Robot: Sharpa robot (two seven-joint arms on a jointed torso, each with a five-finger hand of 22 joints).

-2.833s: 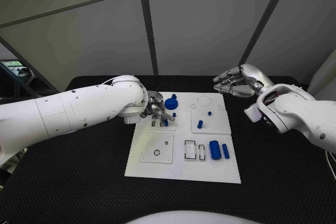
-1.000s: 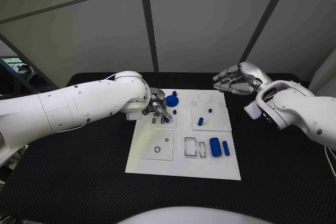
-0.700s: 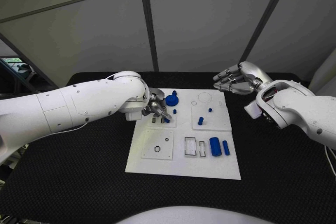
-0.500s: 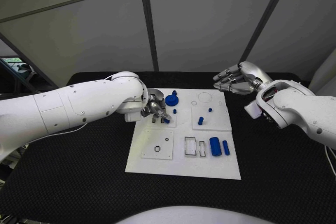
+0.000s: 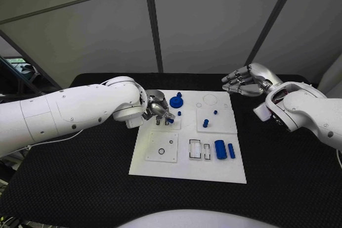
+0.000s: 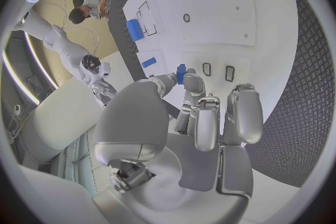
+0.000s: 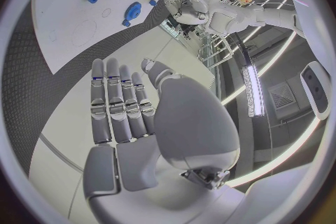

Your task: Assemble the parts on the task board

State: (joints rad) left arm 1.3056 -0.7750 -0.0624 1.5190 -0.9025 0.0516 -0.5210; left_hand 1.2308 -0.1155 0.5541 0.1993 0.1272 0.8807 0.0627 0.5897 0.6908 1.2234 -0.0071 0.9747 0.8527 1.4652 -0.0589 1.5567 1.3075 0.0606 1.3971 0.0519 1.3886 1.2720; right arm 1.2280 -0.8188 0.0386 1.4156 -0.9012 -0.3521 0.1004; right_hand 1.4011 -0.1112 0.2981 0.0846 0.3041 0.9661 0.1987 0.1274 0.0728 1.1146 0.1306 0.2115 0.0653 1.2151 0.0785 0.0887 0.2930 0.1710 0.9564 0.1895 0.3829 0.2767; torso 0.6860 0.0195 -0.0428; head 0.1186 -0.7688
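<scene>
Now the left hand (image 5: 157, 109) pinches a small blue part (image 6: 181, 73) over slots at the task board's (image 5: 187, 171) ten o'clock; next, seat it squarely; right hand (image 5: 246, 81) idles, fingers spread

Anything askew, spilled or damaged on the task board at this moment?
Nothing stands out. The task board lies flat on the black table, its blue parts sitting on it, none off the plate. The left robot hand pinches a small blue part over the board's far-left slots; the right robot hand hangs empty beyond the far-right corner.
</scene>
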